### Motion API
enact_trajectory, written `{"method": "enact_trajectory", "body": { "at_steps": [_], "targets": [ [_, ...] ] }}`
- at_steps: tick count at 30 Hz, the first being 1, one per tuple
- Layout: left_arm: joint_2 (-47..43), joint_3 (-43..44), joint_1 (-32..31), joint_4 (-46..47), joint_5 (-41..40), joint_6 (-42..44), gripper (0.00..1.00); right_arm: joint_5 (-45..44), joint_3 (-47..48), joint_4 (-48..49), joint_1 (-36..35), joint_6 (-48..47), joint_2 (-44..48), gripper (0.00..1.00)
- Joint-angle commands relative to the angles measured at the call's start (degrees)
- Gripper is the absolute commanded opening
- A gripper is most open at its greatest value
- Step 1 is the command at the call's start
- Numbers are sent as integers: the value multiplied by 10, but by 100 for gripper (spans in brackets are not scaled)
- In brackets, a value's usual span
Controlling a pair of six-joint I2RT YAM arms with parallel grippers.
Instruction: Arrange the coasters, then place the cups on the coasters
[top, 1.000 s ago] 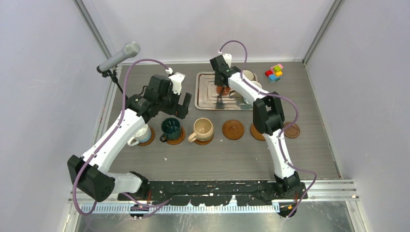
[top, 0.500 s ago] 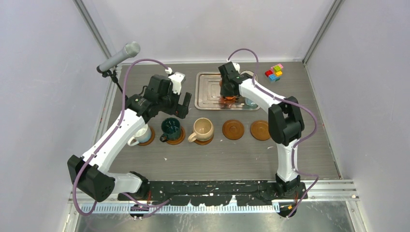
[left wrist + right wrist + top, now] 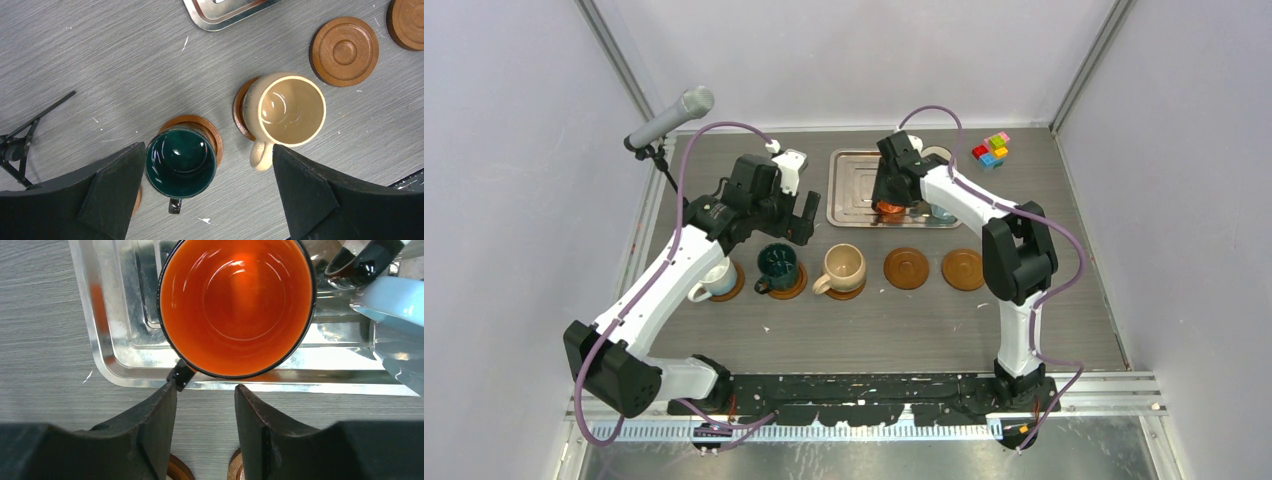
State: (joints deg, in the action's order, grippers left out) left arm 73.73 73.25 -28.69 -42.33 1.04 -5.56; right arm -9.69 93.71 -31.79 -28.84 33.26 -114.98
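Observation:
Three cups stand on coasters in a row: a whitish one [image 3: 714,280], a dark green one [image 3: 778,264] [image 3: 180,162] and a beige one [image 3: 842,267] [image 3: 290,110]. Two bare coasters [image 3: 907,268] [image 3: 963,269] lie to their right. My left gripper [image 3: 799,215] [image 3: 207,149] hangs open above the green cup, holding nothing. The orange cup [image 3: 890,207] [image 3: 235,305] sits in the silver tray [image 3: 849,190] [image 3: 110,355]. My right gripper [image 3: 886,198] [image 3: 205,390] hovers at its near side, open. Its left fingertip is beside the cup's dark handle [image 3: 181,375], and nothing is between the fingers.
A light blue cup [image 3: 941,212] [image 3: 395,295] stands in the tray right of the orange one, and another cup's dark handle [image 3: 360,262] shows behind it. Coloured blocks [image 3: 991,150] sit at the back right. A microphone on a stand [image 3: 669,118] is at the back left.
My right arm swung its elbow out to the right. Its gripper shifted toward the tray's near edge, over the orange cup, and its jaws went from shut to open. The left arm stayed still.

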Motion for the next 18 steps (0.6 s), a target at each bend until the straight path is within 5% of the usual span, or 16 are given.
{"method": "enact_trajectory", "body": {
  "at_steps": [1, 18],
  "targets": [
    [-14, -2, 3, 23, -6, 0, 100, -38, 38, -17, -4, 20, 3, 53],
    [13, 3, 3, 45, 17, 50, 100, -7, 99, -62, -4, 13, -46, 65]
  ]
}}
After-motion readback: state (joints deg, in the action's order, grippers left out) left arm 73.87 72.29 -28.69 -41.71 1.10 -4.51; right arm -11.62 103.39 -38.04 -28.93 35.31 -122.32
